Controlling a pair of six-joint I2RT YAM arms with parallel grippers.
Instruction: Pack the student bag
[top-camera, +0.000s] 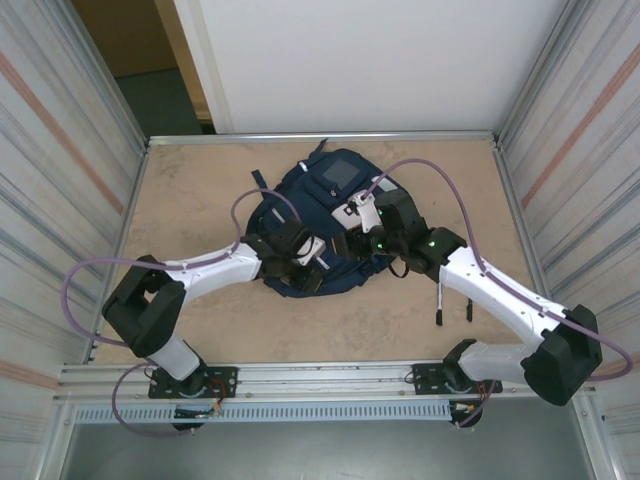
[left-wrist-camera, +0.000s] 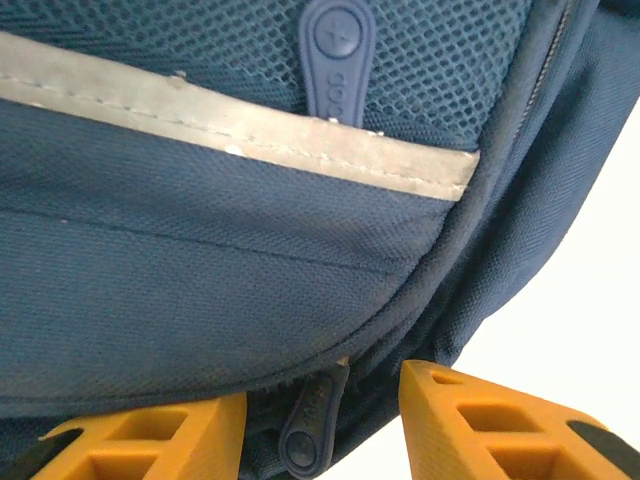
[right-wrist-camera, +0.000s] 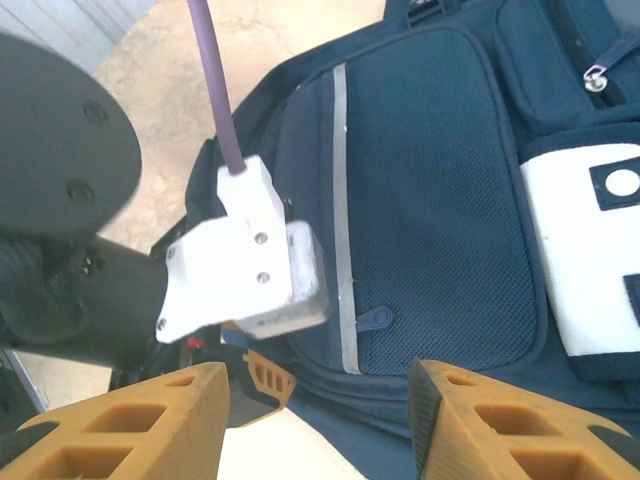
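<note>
Zipper pull (left-wrist-camera: 310, 430) is the bit everything hangs on here. It's caught dangling right in the gap between the left fingers (left-wrist-camera: 480, 420), which are spread apart on either side of it and not pinched on anything as far as can be made out. The student bag (top-camera: 300, 195) is laid flat around the middle of the desk (top-camera: 200, 180). Its long axis runs roughly near-to-far, with the grey patch (top-camera: 342, 172) end pointed at the back wall and tipped a little to the right. Seen from above, the left fingers are parked at the bag's near edge, so the bag stretches away ahead of them. The curved zipper seam (left-wrist-camera: 420, 300) is crossed just in front of the tips. The right fingers (right-wrist-camera: 470, 420) are spread too, with nothing held. They're hung over the mesh pocket (right-wrist-camera: 440, 200), with the left arm's white wrist block (right-wrist-camera: 250, 265) off to one side. The left arm is clearly the nearer one to that pull. So the next move would probably be a pinch on it and a drag along the seam, since that compartment looks zipped shut for now.
</note>
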